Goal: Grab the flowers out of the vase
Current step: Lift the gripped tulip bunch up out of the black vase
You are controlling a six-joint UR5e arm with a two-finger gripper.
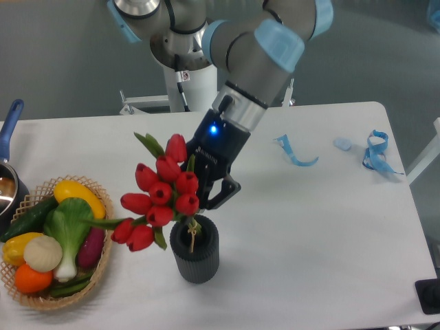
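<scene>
The flowers (159, 194), a bunch of red tulip buds with green leaves, hang tilted to the left above the vase (195, 251). Only the thin bound stem end still reaches into the vase's mouth. The vase is dark grey, ribbed and upright near the table's front edge. My gripper (203, 194) comes down from the upper right and is shut on the flowers' stems just behind the buds. The buds hide one of the fingers.
A wicker basket (101, 267) of vegetables sits at the front left, close to the lowest buds. A blue-handled pot (9, 128) stands at the left edge. Blue ribbon pieces (377, 152) lie at the right on the white table (316, 234).
</scene>
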